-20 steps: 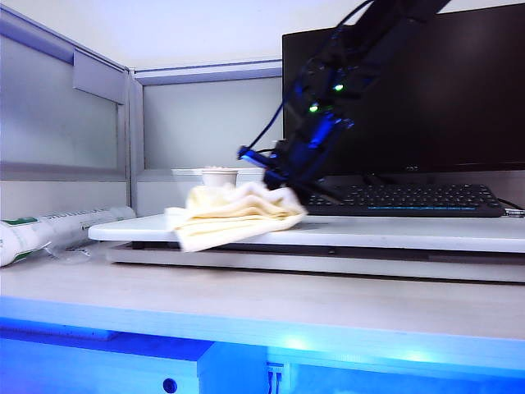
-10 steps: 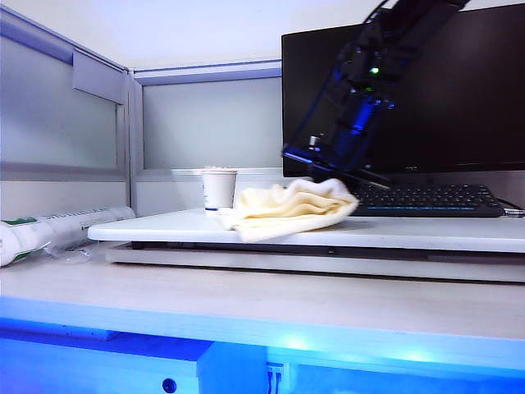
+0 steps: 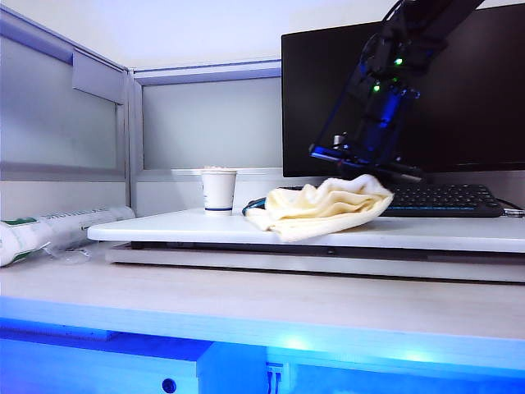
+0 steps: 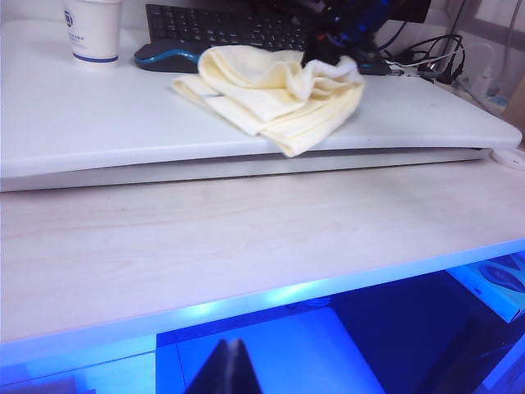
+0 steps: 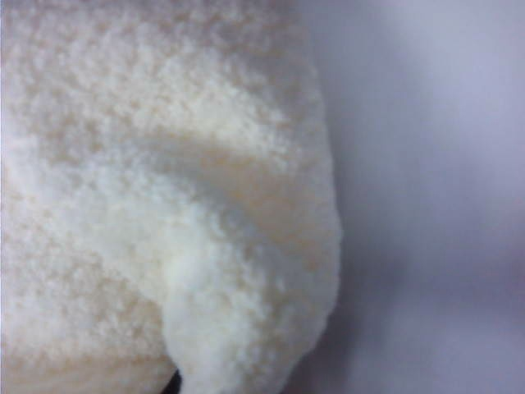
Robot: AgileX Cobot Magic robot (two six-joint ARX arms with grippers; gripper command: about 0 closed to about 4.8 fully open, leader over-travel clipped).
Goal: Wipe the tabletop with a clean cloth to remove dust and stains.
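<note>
The pale yellow cloth (image 3: pixel 320 207) lies rumpled on the white tabletop (image 3: pixel 156 226), just in front of the keyboard. My right gripper (image 3: pixel 367 174) comes down from above onto the cloth's right end and is shut on it. In the left wrist view the cloth (image 4: pixel 271 90) hangs slightly over the front edge of the tabletop (image 4: pixel 82 123), with the right gripper (image 4: pixel 332 51) behind it. The right wrist view is filled by the cloth (image 5: pixel 164 205) against the tabletop (image 5: pixel 435 205), with its fingers hidden. My left gripper (image 4: pixel 230 345) is shut and empty, low in front of the desk.
A paper cup (image 3: pixel 219 190) stands on the slab's left part. A black keyboard (image 3: pixel 435 199), a blue-black mouse (image 4: pixel 160 56) and a dark monitor (image 3: pixel 328 98) sit behind. A wrapped roll (image 3: pixel 57 230) lies at left on the lower wood-grain desk (image 3: pixel 246 304). Cables (image 4: pixel 426 57) trail at the slab's far end.
My right gripper has dragged the cloth to the right along the tabletop, away from the left edge, and the paper cup now shows fully. The left gripper has stayed still.
</note>
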